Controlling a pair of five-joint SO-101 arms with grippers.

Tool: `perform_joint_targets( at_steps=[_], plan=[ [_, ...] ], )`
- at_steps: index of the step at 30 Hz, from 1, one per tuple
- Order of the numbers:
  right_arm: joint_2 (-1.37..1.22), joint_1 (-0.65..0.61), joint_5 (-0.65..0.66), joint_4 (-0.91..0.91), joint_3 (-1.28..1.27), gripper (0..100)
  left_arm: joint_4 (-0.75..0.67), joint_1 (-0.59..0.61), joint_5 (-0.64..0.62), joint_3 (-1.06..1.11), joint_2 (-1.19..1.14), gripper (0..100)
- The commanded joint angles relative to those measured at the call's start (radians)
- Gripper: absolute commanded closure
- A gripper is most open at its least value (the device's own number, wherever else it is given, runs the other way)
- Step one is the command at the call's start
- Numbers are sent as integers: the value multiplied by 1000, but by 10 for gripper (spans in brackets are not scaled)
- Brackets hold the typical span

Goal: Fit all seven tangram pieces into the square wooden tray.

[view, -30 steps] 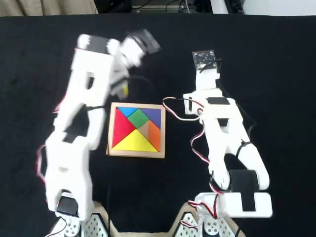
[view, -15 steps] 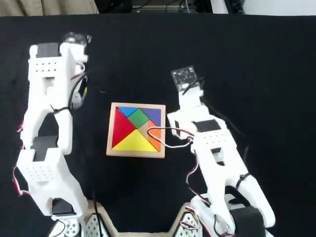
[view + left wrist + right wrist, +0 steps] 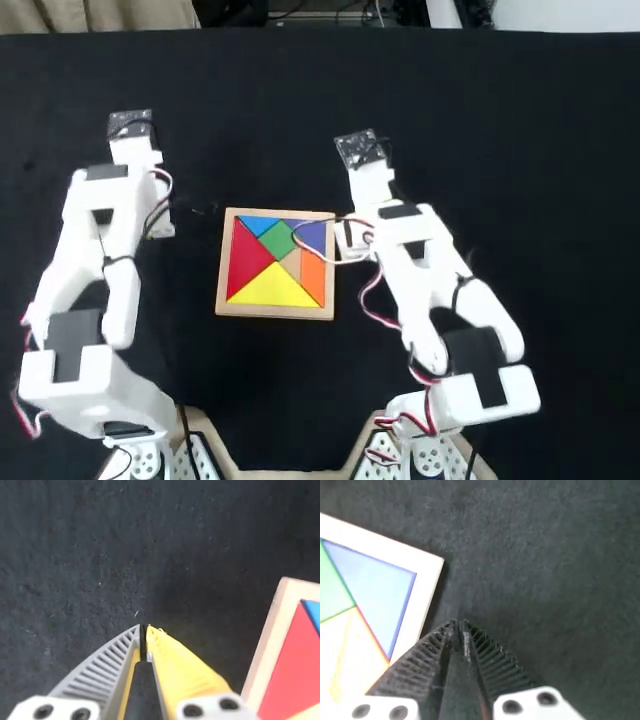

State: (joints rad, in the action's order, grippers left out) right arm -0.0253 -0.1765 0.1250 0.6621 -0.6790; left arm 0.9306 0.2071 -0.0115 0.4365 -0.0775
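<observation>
The square wooden tray (image 3: 224,300) lies mid-table with coloured tangram pieces lying inside it: red triangle (image 3: 248,260), yellow triangle (image 3: 272,289), blue piece (image 3: 260,225), green square (image 3: 283,240), purple triangle (image 3: 314,235), orange piece (image 3: 314,276) and a tan piece (image 3: 292,262). My left gripper (image 3: 144,628) is shut and empty over the black cloth, just off the tray's left rim (image 3: 270,640). Shut and empty too, my right gripper (image 3: 458,625) sits beside the tray's far right corner (image 3: 433,587), close to the purple triangle (image 3: 375,587).
Black cloth (image 3: 520,150) covers the whole table, with open room on both sides of the tray and behind it. The two arm bases (image 3: 130,450) (image 3: 440,440) stand at the near edge. Red and white cables hang along the right arm (image 3: 380,300).
The left arm swung from behind the tray out to its left side. The right arm came in toward the tray's far right corner. The pieces stayed put.
</observation>
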Motion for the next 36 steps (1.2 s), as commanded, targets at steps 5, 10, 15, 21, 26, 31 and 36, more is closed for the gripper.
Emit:
perform_joint_targets(
  at_steps=[5, 10, 15, 21, 26, 31, 36],
  plan=[
    [-8, -57, 0, 0, 91, 988, -213, -24, -9, 214, 189, 971],
    [-8, -83, 0, -2, 93, 988, -219, -25, -9, 243, 219, 971],
    [-8, -83, 0, -2, 94, 988, -221, -24, -9, 272, 222, 971],
    [-73, -81, 0, 9, 145, 988, -224, -24, -12, 325, 304, 971],
    [-140, -83, 0, 61, 232, 988, -281, -24, -15, 447, 471, 971],
    [-148, -84, 2, 55, 239, 988, -451, -24, -11, 628, 640, 971],
    [-134, -78, 2, 66, 236, 988, -474, -25, -12, 687, 727, 971]
  ],
)
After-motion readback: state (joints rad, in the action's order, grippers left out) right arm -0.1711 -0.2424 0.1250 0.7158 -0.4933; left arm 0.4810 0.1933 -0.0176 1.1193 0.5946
